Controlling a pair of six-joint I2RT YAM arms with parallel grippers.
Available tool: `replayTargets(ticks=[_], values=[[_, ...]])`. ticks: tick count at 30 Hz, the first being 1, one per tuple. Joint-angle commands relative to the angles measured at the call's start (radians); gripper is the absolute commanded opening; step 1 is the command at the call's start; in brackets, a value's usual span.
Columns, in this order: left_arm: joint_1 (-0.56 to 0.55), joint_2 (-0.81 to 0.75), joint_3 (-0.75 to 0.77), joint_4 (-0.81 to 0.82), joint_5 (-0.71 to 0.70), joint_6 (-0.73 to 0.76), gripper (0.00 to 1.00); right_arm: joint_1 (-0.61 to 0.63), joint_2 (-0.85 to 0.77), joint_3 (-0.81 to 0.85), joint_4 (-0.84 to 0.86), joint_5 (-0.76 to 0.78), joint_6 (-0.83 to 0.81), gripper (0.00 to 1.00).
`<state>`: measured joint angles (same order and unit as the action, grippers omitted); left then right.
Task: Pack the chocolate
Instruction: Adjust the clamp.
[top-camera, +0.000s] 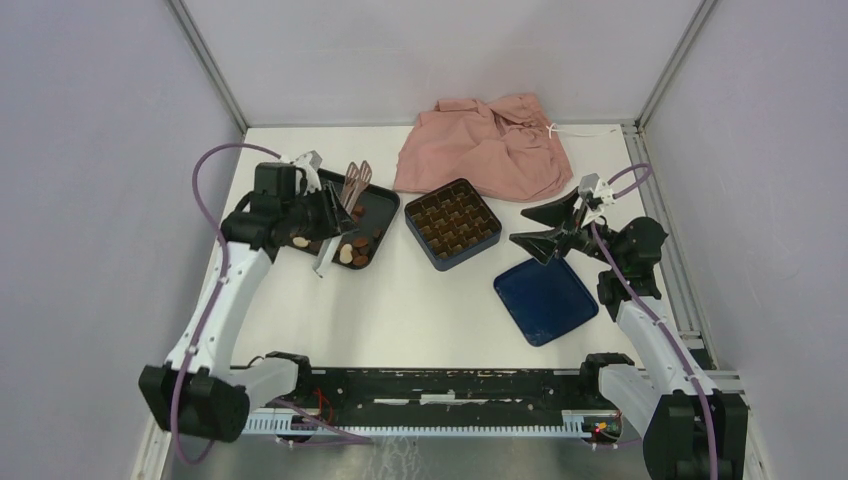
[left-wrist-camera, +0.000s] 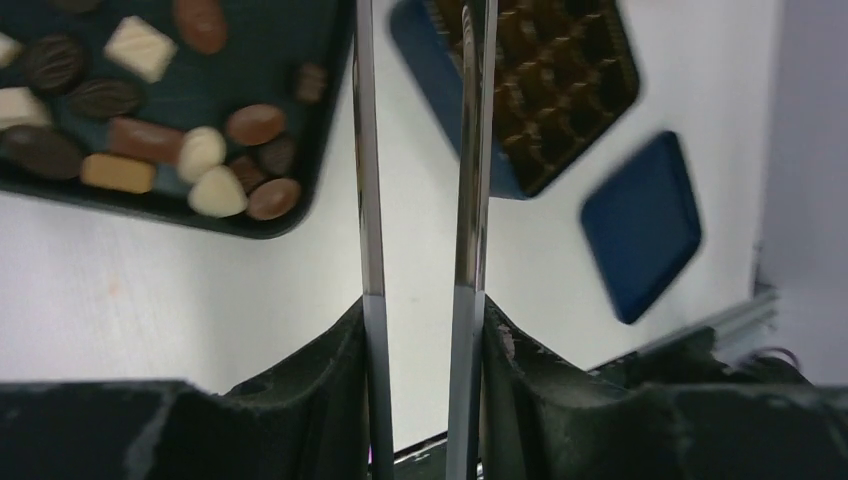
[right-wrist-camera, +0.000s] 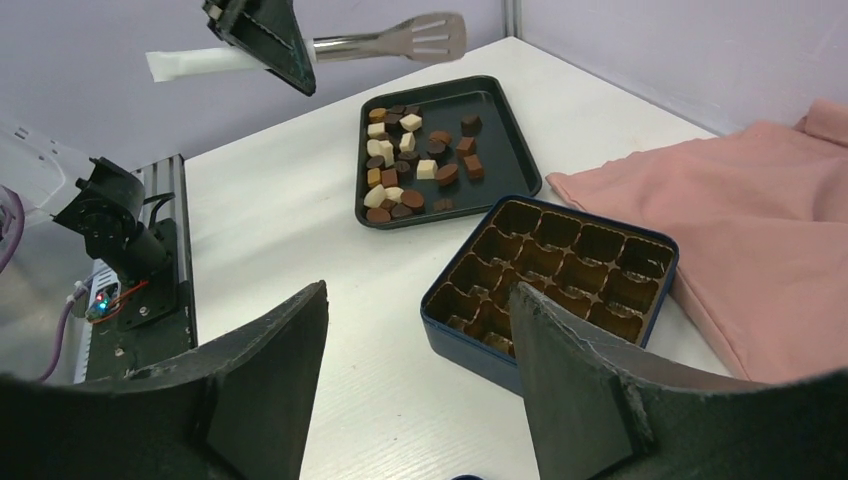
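The chocolate (top-camera: 352, 245) is several small dark, tan and cream pieces lying in a black tray (top-camera: 385, 205) at the left. My left gripper (top-camera: 322, 212) hovers over that tray, shut on metal tongs (top-camera: 355, 180). In the left wrist view the tongs' two blades (left-wrist-camera: 368, 200) run between my jaws (left-wrist-camera: 420, 305), slightly apart, with the chocolate (left-wrist-camera: 200, 150) to their left. The dark blue box (top-camera: 452, 222) with its gridded insert sits mid-table, its cells bare. My right gripper (top-camera: 520, 226) hangs open right of the box, holding nothing; the right wrist view has its tips (right-wrist-camera: 418, 288) near the box (right-wrist-camera: 560, 270).
The box's blue lid (top-camera: 545, 298) lies flat under the right arm. A pink cloth (top-camera: 485, 150) is bunched at the back, touching the box's far side. Grey walls close in the table on three sides.
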<state>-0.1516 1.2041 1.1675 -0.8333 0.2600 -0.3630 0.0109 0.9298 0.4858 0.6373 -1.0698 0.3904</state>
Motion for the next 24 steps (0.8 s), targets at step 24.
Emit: replayTargets(ticks=[24], values=[[-0.669, -0.113, -0.348, 1.872, 0.248, -0.584, 0.02, 0.177, 0.119, 0.342, 0.480, 0.087, 0.814, 0.83]])
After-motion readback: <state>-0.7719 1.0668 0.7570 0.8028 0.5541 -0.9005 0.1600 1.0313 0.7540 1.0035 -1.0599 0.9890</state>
